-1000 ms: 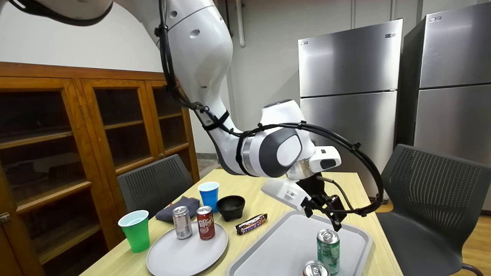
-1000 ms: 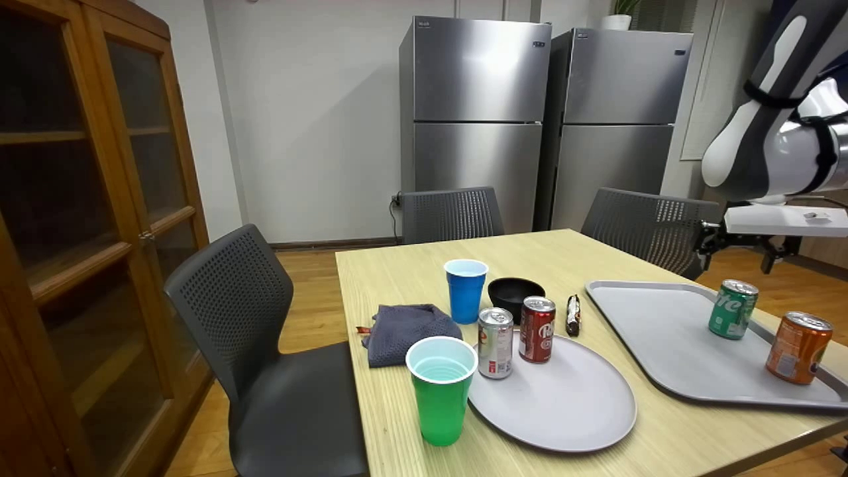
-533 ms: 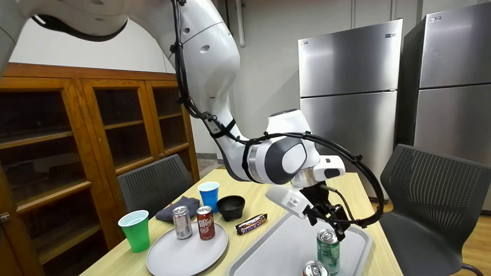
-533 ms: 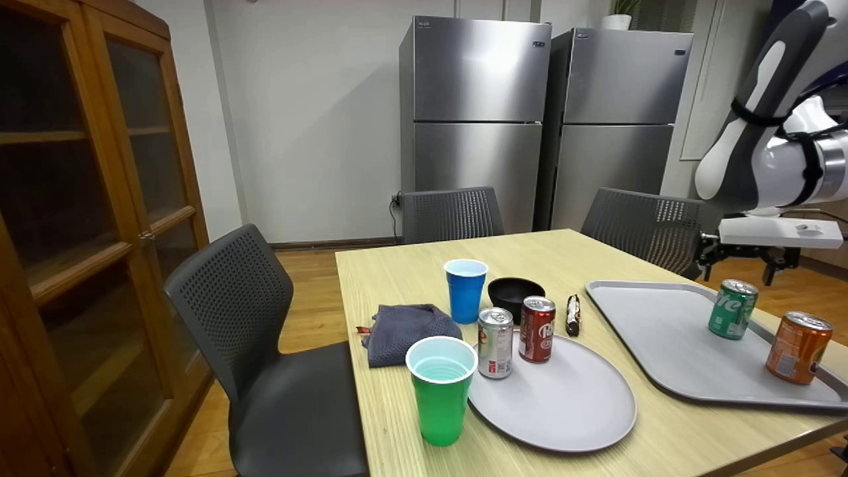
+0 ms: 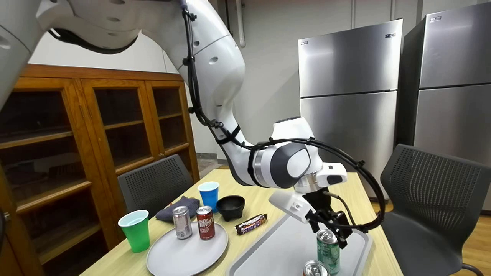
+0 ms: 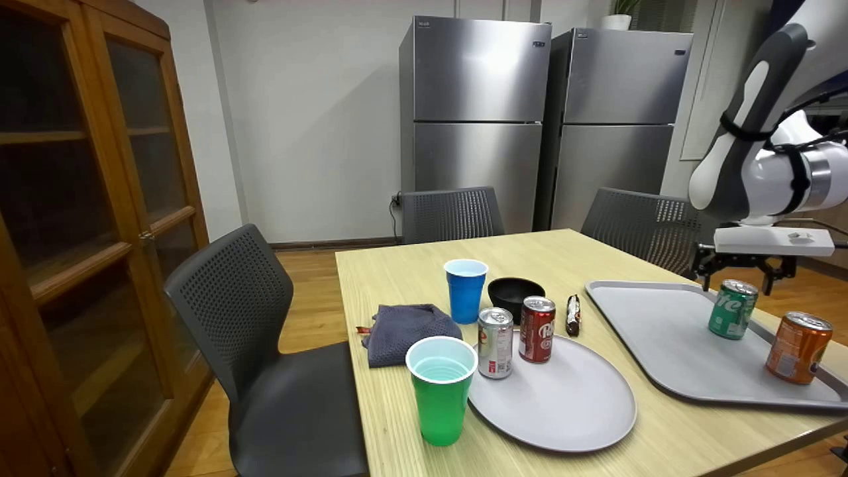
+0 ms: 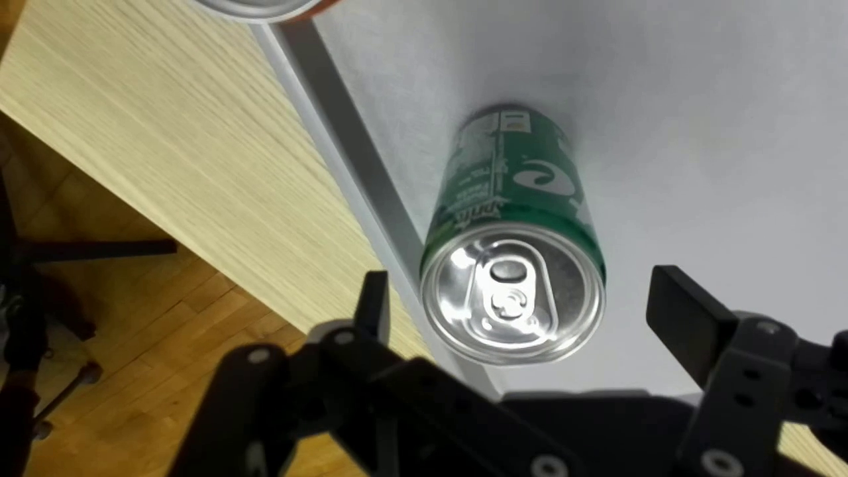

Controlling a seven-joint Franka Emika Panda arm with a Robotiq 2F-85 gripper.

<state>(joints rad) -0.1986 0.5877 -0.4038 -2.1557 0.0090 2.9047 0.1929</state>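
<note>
The gray tray (image 6: 662,338) lies on the table (image 6: 679,434), and the green can (image 7: 515,238) stands upright on it, close to the tray's rim. The jaws are spread wide about the top of that can — one side by each flank of the lid, a gap showing on both in the wrist view — so nothing is gripped. Reaching the can looks all but done, I would judge; the grip itself is not made, and the can is not lifted off the tray. An orange can (image 6: 799,348) also stands on the tray, near the same rim and apart from the green one. Next to the tray sits the round plate (image 6: 563,404), bearing a silver can (image 6: 495,343) and a red can (image 6: 537,330). A chocolate bar (image 5: 251,224) lies just beside the tray, between it and a black bowl (image 5: 231,210); farther from the tray are a blue cup (image 6: 466,295), a dark cloth (image 6: 411,334) and, past the plate, a green cup (image 6: 442,397).
</note>
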